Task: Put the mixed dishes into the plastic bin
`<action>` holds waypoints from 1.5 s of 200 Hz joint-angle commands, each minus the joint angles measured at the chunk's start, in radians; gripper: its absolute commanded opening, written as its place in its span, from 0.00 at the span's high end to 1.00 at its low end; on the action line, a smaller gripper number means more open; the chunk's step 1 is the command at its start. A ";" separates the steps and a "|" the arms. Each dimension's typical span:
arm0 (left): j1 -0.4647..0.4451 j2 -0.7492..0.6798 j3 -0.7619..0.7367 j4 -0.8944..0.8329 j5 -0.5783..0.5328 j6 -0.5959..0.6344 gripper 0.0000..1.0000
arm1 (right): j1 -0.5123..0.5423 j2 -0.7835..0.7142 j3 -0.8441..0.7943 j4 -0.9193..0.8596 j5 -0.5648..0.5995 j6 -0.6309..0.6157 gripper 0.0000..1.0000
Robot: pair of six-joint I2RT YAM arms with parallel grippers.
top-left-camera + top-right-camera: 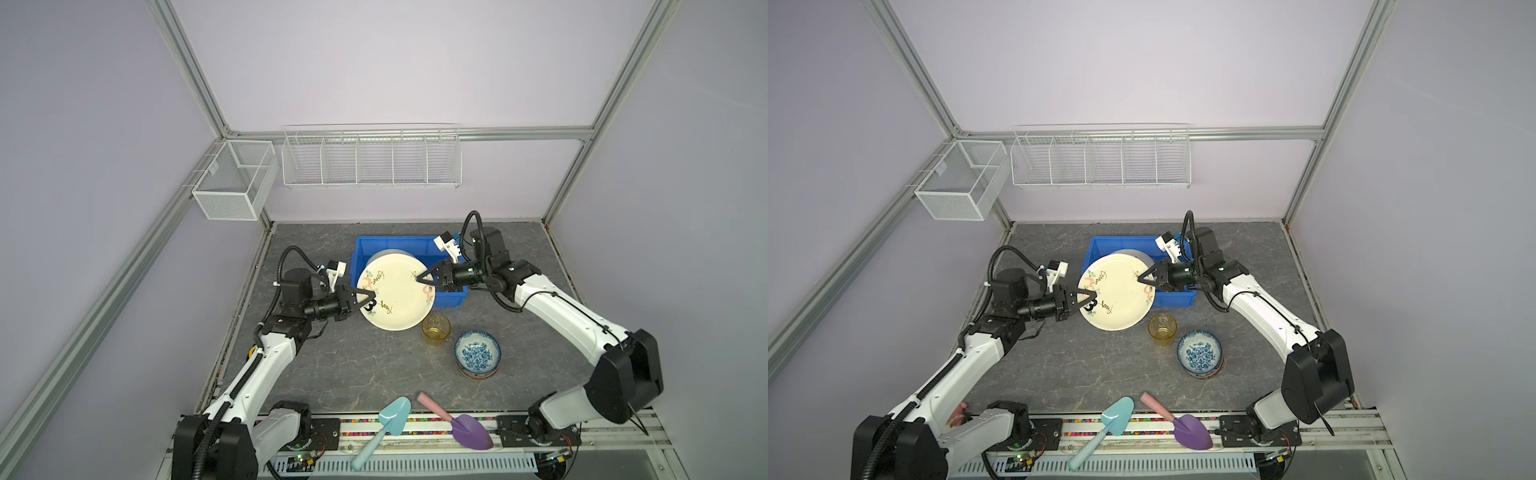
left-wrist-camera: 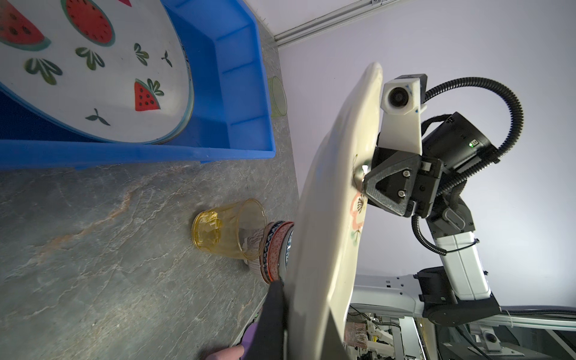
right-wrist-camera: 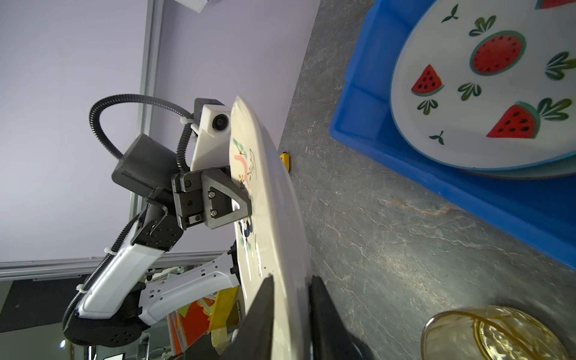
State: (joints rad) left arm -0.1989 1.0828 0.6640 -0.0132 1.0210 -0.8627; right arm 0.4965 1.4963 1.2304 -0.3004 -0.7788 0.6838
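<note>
Left wrist view, and it's a two-armed carry: the cream round ceramic plate with scribbled lettering [image 2: 330, 193] is up off the grey stone-look surface [image 2: 93, 249], tilted, with the right fingers [image 2: 389, 184] pressed onto its rim. Right wrist view backs that up. Those right fingers [image 3: 261, 318] straddle the rim, one on each face, clamped on the plate, and across the disc the left fingers [image 3: 224, 199] pinch the opposite rim just as firmly.

In both top views the cream plate [image 1: 397, 291] [image 1: 1121, 291] hangs over the front-left corner of the bright blue rectangular plastic bin [image 1: 395, 240], part above the bin, part out past its front wall. Inside the bin lies a white round plate with watermelon print [image 3: 483, 93], flat, on another plate whose edge just shows. Just in front of the bin stands an amber glass tumbler [image 1: 436, 329], upright. A little farther from the bin, a blue-and-white patterned bowl [image 1: 477, 353] sits stacked on other bowls.
</note>
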 commanded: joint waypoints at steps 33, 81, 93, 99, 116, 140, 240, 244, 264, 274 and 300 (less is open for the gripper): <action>-0.005 0.025 0.054 0.071 0.021 0.021 1.00 | 0.010 0.015 0.001 0.026 -0.039 -0.001 0.93; -0.004 0.051 0.064 0.026 0.008 0.066 0.82 | 0.006 0.025 0.026 0.008 -0.016 0.001 0.93; -0.005 0.057 0.065 0.024 0.006 0.071 0.58 | 0.006 0.027 0.033 0.004 -0.006 0.002 0.93; -0.005 0.061 0.064 0.024 0.005 0.074 0.48 | 0.006 0.028 0.036 0.002 -0.001 0.003 0.93; -0.005 0.070 0.074 -0.004 -0.001 0.096 0.24 | 0.001 0.032 0.044 -0.003 0.013 0.006 0.93; 0.003 0.084 0.115 -0.114 -0.017 0.182 0.00 | -0.009 0.039 0.059 -0.005 0.034 0.012 0.93; 0.185 0.146 0.244 -0.506 -0.212 0.515 0.02 | -0.068 0.190 0.253 -0.074 0.181 0.020 0.93; 0.185 0.143 0.240 -0.500 -0.213 0.512 0.02 | -0.072 0.202 0.265 -0.073 0.184 0.021 0.93; 0.185 0.135 0.244 -0.504 -0.235 0.519 0.02 | -0.087 0.267 0.319 -0.060 0.189 0.029 0.93; 0.185 0.137 0.246 -0.510 -0.235 0.524 0.02 | -0.091 0.301 0.346 -0.051 0.189 0.036 0.93; 0.185 0.148 0.244 -0.521 -0.241 0.527 0.02 | -0.098 0.396 0.429 -0.049 0.189 0.038 0.93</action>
State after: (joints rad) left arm -0.0139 1.2358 0.9062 -0.5041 0.8043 -0.3733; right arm 0.4049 1.8492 1.5734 -0.4290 -0.5522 0.6926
